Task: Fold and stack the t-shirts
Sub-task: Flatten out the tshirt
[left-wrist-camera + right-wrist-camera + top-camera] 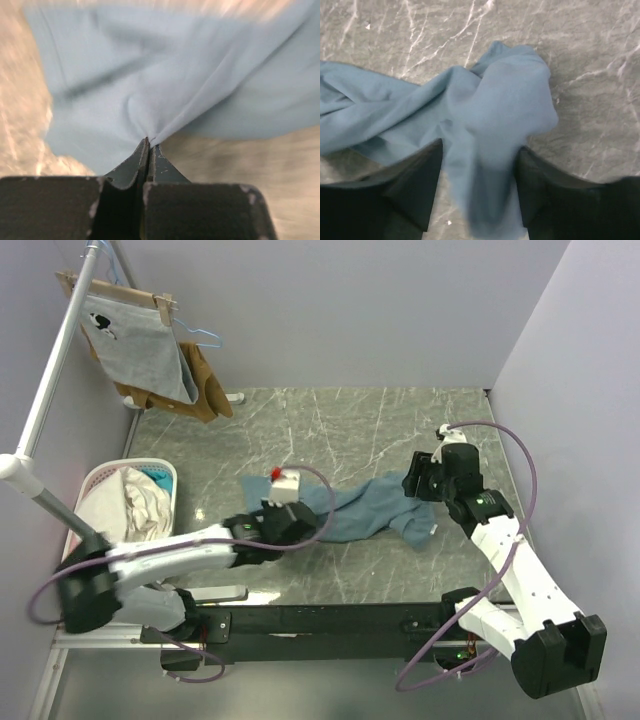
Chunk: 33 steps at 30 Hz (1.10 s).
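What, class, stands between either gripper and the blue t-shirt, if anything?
Nothing visible. The left gripper is shut on a pinch of the t-shirt, and the right gripper stands open astride its other end on the table.

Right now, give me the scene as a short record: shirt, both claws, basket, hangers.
shirt: blue t-shirt, crumpled, lying stretched between the two arms on the table
left claw: shut, pinching a fold of the t-shirt at the end nearer the basket
right claw: open over the other end, blue cloth in the gap between its fingers
basket: at the table's left edge, pale clothes inside
hangers: grey shirt and brown garment on the rail, back left
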Each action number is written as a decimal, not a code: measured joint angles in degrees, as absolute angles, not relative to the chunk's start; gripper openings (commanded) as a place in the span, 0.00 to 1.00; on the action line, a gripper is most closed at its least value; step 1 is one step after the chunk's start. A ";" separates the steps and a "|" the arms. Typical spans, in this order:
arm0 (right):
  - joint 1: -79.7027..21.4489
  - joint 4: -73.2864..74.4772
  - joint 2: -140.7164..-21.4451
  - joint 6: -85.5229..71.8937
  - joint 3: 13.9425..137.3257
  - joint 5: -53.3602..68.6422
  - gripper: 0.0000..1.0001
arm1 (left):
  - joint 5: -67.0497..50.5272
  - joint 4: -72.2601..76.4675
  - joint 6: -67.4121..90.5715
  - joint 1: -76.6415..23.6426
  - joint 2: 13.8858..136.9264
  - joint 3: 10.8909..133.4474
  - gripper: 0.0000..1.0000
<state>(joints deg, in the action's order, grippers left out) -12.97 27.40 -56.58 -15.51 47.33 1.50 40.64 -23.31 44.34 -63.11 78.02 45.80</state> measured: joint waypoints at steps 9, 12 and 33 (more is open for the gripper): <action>-12.99 26.11 -56.27 -19.11 44.05 -0.60 0.93 | 47.92 -32.42 42.02 -62.17 56.45 58.61 0.01; -12.97 25.28 -56.34 -21.10 42.44 -3.55 0.91 | 51.05 -37.58 42.89 -61.25 55.18 59.27 0.01; -32.82 16.49 -66.39 -25.19 33.74 19.49 0.69 | 51.37 -49.65 49.06 -51.16 56.62 56.80 0.01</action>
<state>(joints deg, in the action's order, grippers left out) -32.82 16.49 -66.39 -25.19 33.74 19.49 51.37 -49.65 49.06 -51.16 56.62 56.80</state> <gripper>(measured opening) 0.582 0.021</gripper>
